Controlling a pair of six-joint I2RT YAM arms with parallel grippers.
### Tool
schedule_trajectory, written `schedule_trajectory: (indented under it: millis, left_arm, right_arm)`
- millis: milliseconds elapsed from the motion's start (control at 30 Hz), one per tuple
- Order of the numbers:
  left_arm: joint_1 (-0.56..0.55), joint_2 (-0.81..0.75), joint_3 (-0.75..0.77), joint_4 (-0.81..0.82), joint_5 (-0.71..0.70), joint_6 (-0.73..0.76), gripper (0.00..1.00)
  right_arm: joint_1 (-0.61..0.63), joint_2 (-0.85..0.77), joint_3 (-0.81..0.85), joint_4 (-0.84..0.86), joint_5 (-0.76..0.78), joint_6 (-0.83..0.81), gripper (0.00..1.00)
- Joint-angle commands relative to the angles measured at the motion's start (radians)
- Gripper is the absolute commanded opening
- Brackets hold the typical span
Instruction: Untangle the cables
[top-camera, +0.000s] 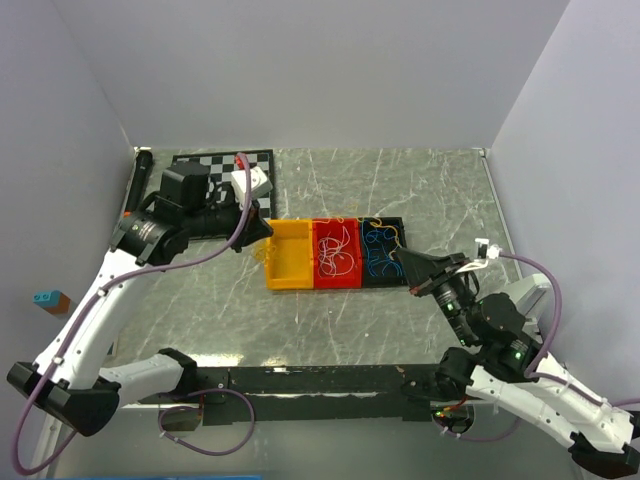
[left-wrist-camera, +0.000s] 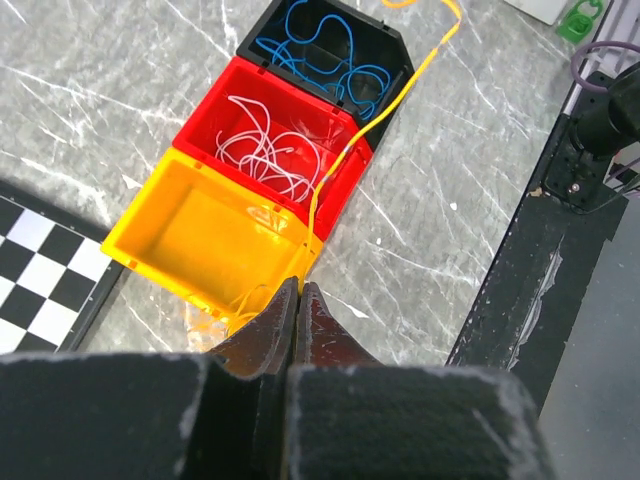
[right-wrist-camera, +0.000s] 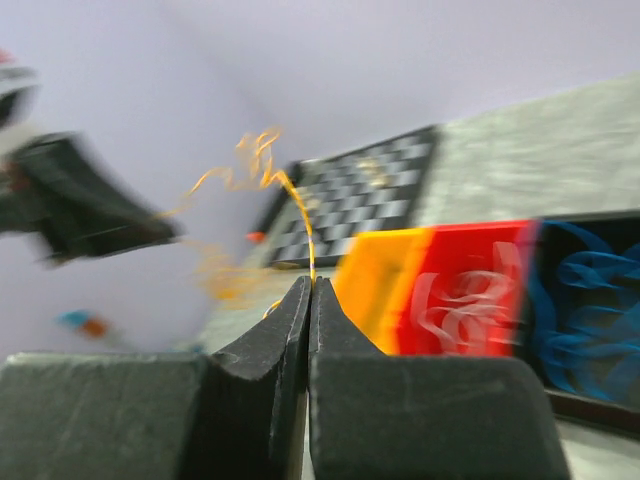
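Two claws: your left gripper (left-wrist-camera: 298, 290) at 9 o'clock and right gripper (right-wrist-camera: 311, 285) at 3 both pinch yellow cable (left-wrist-camera: 410, 85), apparently to stretch it free.

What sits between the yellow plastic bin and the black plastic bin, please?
The red plastic bin, holding curly white wires, sits directly between them in one row. The left wrist view shows this best, and the top view also shows it.

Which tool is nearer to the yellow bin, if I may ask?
Left: the left tool is beside the yellow bin; the right tool is beyond the black bin.
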Motion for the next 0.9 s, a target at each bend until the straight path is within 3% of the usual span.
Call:
schedule_trajectory:
  millis: [0,333,767,867]
  left_arm:
    - [0.002,-0.036,0.037,-0.009,0.001,0.012,0.01]
    - [0.002,-0.092,-0.025,-0.101,0.001,0.108,0.01]
    - [0.002,-0.092,-0.09,-0.161,0.012,0.194,0.01]
    - [0.002,-0.097,-0.087,-0.155,0.022,0.197,0.01]
  right_arm:
    - [-0.003,-0.002,0.101,-0.148,0.211,-0.081,0.0]
    - [-0.003,0.004,0.264,-0.03,0.455,-0.332,0.0]
    - [-0.003,0.045,0.37,0.201,0.524,-0.619,0.0]
    - [-0.003,0.065,0.388,0.159,0.484,-0.601,0.0]
